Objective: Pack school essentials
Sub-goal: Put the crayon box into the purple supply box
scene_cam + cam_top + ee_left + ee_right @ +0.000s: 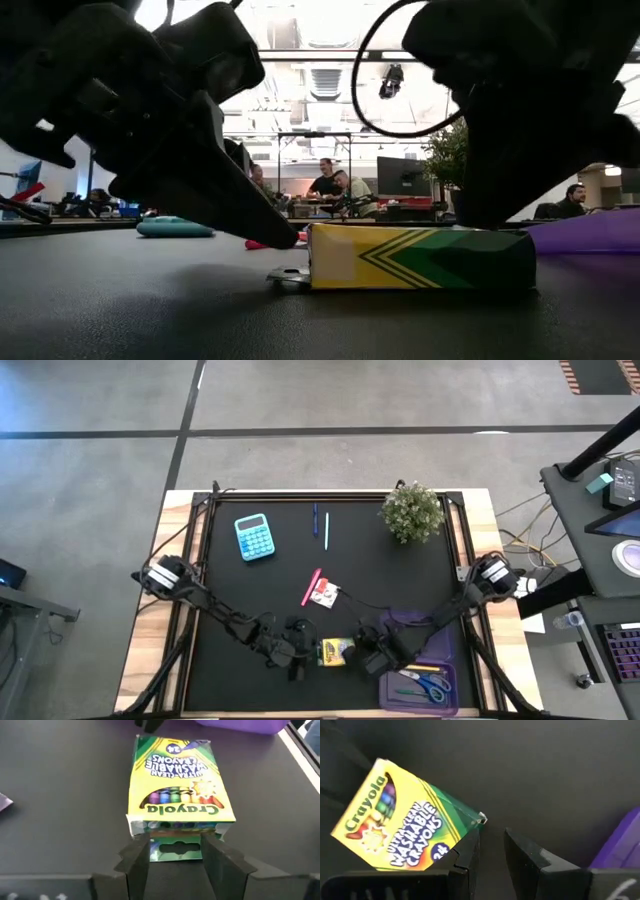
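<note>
The yellow-green crayon box (333, 651) lies flat on the black table between my two grippers. Its green end flap (175, 851) is open and rests on the table. My left gripper (176, 857) is open at the flap end and points slantwise down, one finger on either side of the flap. My right gripper (492, 837) stands at the box's other end (479, 820), with a narrow empty gap between its fingers. A pink pen (311, 586) and a white-and-red packet (324, 595) lie farther back. Blue-handled scissors (432, 685) lie in the purple case (420, 630). My left gripper has its fingers (140, 862) close beside the flap's two side edges; I cannot tell whether they touch it. My right gripper has one finger (470, 845) over the box's end corner (479, 820); whether its outer side touches the box, I cannot tell.
A teal calculator (254, 537) sits at the far left, a potted plant (412, 512) at the far right. A blue pen (315, 520) and a green pen (326, 530) lie between them. The purple case at the near right also holds thin pens (425, 668).
</note>
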You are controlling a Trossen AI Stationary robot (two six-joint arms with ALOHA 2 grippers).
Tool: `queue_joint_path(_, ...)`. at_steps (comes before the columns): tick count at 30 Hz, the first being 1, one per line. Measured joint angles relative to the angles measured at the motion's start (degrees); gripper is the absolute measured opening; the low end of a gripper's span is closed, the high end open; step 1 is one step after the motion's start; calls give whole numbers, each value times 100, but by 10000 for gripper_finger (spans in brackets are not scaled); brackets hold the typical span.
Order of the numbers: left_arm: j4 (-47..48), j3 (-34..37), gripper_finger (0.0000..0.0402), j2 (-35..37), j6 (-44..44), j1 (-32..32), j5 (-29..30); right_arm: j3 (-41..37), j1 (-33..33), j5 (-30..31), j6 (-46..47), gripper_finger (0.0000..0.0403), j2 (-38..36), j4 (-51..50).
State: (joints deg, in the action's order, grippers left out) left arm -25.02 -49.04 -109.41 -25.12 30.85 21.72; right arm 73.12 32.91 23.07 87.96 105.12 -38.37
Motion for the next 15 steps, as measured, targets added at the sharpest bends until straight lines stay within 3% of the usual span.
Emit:
queue_joint_path(4, 23, -1, 160, -156, 6, -4, 23, 7, -136, -346, -684, 82, 0, -9)
queue_joint_path(15, -75, -20, 160, -424, -309, -6, 98, 17, -156, -592, -1295, 82, 0, 252)
